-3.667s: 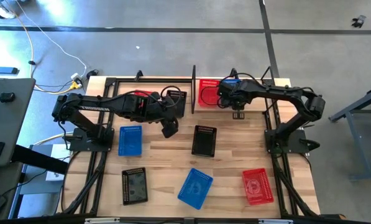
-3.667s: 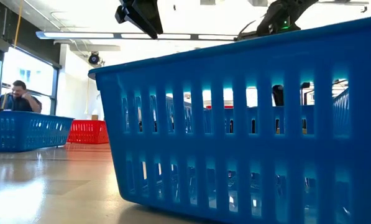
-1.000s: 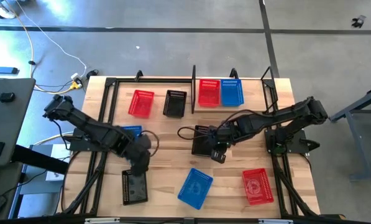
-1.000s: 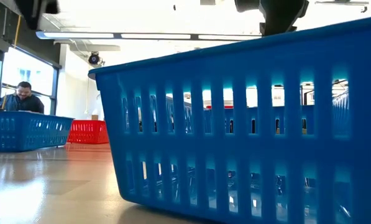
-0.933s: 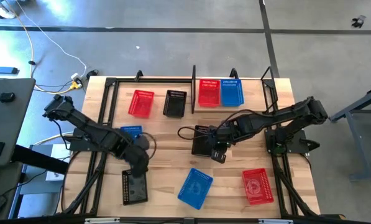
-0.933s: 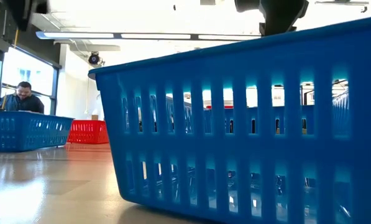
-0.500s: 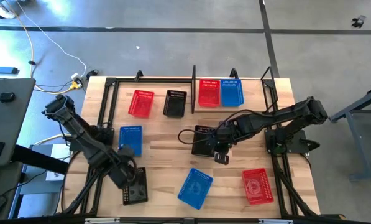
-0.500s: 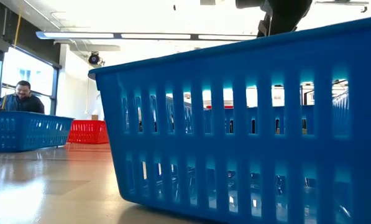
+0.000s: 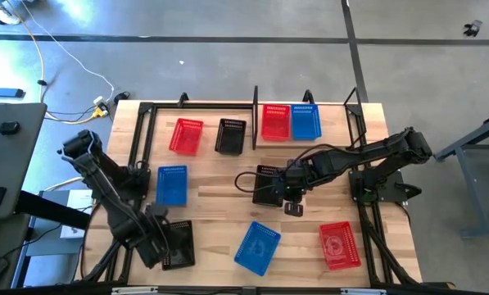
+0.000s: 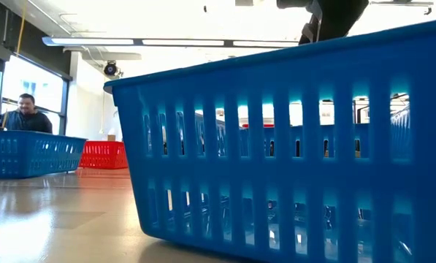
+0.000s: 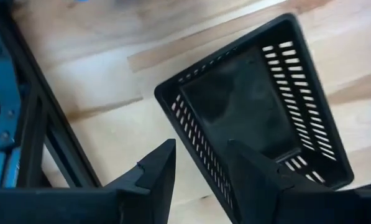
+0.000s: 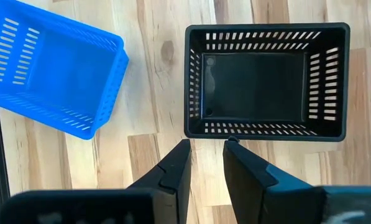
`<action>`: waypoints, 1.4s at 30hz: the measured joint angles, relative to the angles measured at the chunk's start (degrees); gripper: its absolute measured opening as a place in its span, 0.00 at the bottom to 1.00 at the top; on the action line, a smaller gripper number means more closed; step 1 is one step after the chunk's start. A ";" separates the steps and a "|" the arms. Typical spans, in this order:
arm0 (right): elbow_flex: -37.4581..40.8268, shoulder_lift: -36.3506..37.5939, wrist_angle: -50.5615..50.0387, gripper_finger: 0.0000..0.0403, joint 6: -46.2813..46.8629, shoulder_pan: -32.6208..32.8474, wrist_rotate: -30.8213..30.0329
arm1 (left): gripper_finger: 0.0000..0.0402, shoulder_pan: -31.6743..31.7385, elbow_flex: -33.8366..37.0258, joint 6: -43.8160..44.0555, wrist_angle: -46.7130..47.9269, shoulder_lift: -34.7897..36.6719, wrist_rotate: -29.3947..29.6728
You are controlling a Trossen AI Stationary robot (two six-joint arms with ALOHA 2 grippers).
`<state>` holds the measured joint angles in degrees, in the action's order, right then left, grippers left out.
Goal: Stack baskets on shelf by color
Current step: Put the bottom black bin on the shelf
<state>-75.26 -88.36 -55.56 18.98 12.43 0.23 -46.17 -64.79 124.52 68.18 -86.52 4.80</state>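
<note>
The left arm reaches from its mount down along the tabletop's (image 9: 219, 176) left edge toward the near corner, its left gripper (image 11: 201, 163) pointing down over the black basket (image 9: 177, 244) lying there. In the left wrist view its jaws stand apart, straddling that basket's long side wall, not clamped on it.

The right arm stretches low across the tabletop toward the middle, bent at the elbow. The right gripper (image 12: 206, 155) hangs just beside the near rim of a second black basket (image 12: 266, 81); its jaws are apart and hold nothing.

On the shelf (image 9: 255, 105) sit a red basket (image 9: 186, 135) and a blue basket; left of it, at the back of the tabletop, lie another red one (image 9: 275, 121) and a third black basket. Loose on the tabletop lie a blue basket near the left arm (image 9: 171, 183), a tilted blue basket (image 9: 256, 247) at the front, and a red basket at front right (image 9: 340, 244).
</note>
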 joint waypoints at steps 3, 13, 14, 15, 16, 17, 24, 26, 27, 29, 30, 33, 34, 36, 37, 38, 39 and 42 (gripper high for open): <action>0.00 -0.02 -0.50 0.20 0.00 0.00 0.00 | 0.33 -0.44 0.00 3.42 -0.68 -1.82 -0.09; 0.00 -0.01 -2.48 0.20 -1.45 0.00 0.00 | 0.33 0.00 0.00 6.30 -1.58 -8.78 -3.46; 0.00 0.00 -2.48 0.20 -1.48 0.00 0.00 | 0.33 0.04 0.00 6.45 -1.82 -9.53 -3.92; 0.00 0.00 -2.47 0.20 -1.50 0.00 0.00 | 0.33 0.06 0.00 6.68 -2.06 -10.28 -4.42; 0.00 0.00 -2.48 0.20 -1.50 0.00 0.00 | 0.33 0.06 0.00 6.69 -2.28 -10.85 -5.01; 0.00 -0.02 -2.46 0.20 -1.54 0.00 0.00 | 0.33 0.04 0.00 6.72 -2.51 -11.43 -5.63; 0.00 -0.02 -2.46 0.20 -3.65 0.00 0.00 | 0.33 0.85 0.00 6.88 -5.50 -15.66 -7.00; 0.00 -0.02 -2.46 0.20 -3.65 0.00 0.00 | 0.32 1.36 0.00 6.86 -6.66 -16.42 -7.06; 0.00 0.00 -2.46 0.20 -3.84 0.00 0.00 | 0.32 1.69 0.00 6.84 -7.19 -16.76 -7.12; 0.00 0.00 -2.46 0.20 -4.06 0.00 0.00 | 0.29 2.34 0.00 6.75 -7.74 -17.32 -7.15; 0.00 0.00 -2.46 0.20 -4.06 0.00 0.00 | 0.27 2.57 0.02 6.59 -7.85 -17.33 -7.17; 0.00 0.00 -2.46 0.20 -4.60 0.00 0.00 | 0.18 3.53 0.00 6.24 -7.87 -17.26 -7.13; 0.00 0.00 -2.46 0.20 -5.05 0.00 0.02 | 0.15 3.84 0.00 6.24 -7.76 -17.25 -7.11; 0.00 -0.02 -2.43 0.20 -6.02 0.00 0.24 | 0.08 4.40 0.00 6.24 -7.71 -17.24 -6.94; 0.00 0.00 -2.43 0.20 -6.35 0.00 0.24 | 0.04 4.74 -0.01 6.23 -7.69 -17.24 -6.86; 0.00 0.00 -2.43 0.20 -6.77 0.00 0.24 | 0.02 5.11 -0.02 6.23 -7.70 -17.20 -6.72; 0.00 -0.01 -2.40 0.20 -7.34 0.00 0.24 | 0.02 5.52 -0.02 6.21 -7.78 -17.20 -6.73; 0.00 -0.01 -1.26 0.20 -8.55 0.00 0.24 | 0.03 6.57 -0.02 5.77 -7.88 -16.66 -6.11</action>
<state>-75.26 -88.37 -56.82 10.42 12.43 0.47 -39.60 -64.82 130.28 60.29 -103.19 -1.31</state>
